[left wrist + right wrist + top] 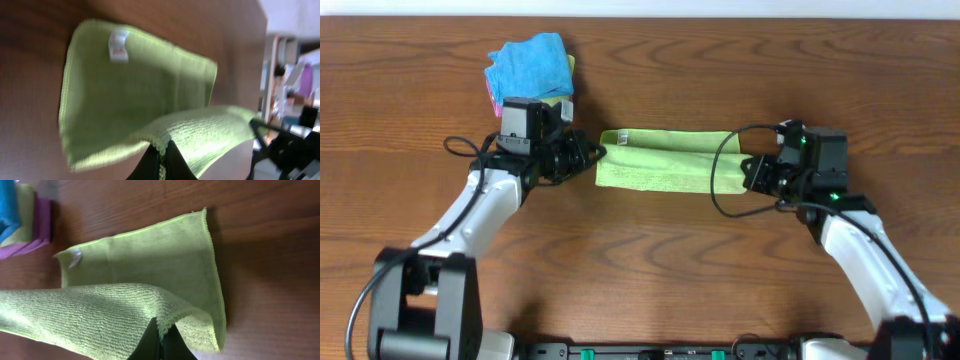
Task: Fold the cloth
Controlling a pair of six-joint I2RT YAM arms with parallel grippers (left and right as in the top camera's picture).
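Observation:
A light green cloth [665, 160] lies stretched across the middle of the wooden table, folded over itself lengthwise. My left gripper [590, 155] is shut on the cloth's left corner; the left wrist view shows the hem pinched between the fingers [161, 160] and a white label [118, 46] on the layer beneath. My right gripper [752, 170] is shut on the right corner; the right wrist view shows the hem pinched [162, 332], with the upper layer lifted over the lower layer [165, 260].
A pile of folded cloths [530, 65], blue on top with yellow and pink beneath, sits at the back left just behind my left arm. It also shows in the right wrist view [20, 220]. Black cables loop near the right gripper [720, 180].

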